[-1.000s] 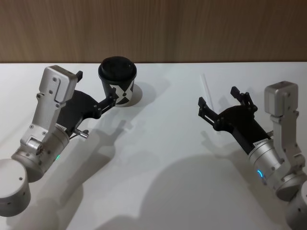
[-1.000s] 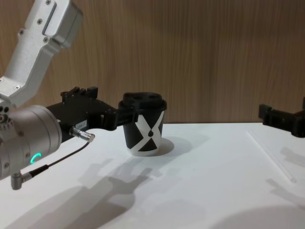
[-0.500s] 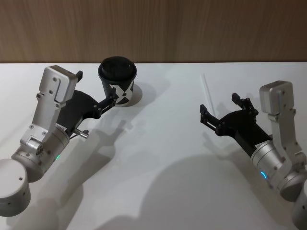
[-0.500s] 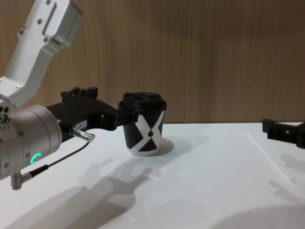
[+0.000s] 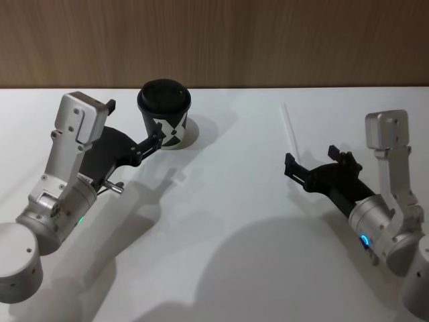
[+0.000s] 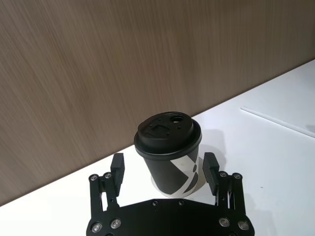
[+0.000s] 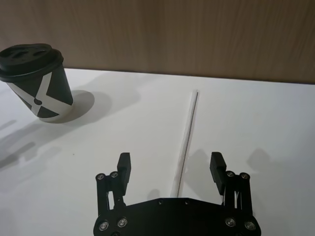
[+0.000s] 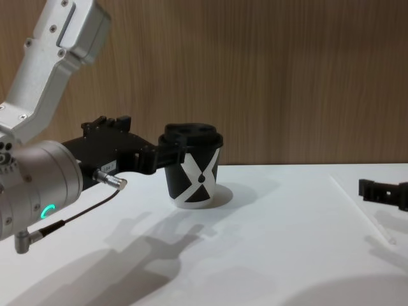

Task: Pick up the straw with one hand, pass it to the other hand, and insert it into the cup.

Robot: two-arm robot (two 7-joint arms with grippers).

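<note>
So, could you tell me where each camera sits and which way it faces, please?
Left wrist view: on the left arm, facing the cup past the open left gripper.
Right wrist view: on the right arm, facing along the straw over the open right gripper.
Head view: high, facing forward and down at the table; both arms show.
Chest view: low, facing across to the wooden wall; left arm large, right gripper at its edge.
All four share cup and straw.

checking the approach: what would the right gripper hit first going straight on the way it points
Probably the straw: it lies on the table along the right gripper's line, its near end between the open fingers. Height above the table is unclear, so it might pass over toward the wooden wall.
</note>
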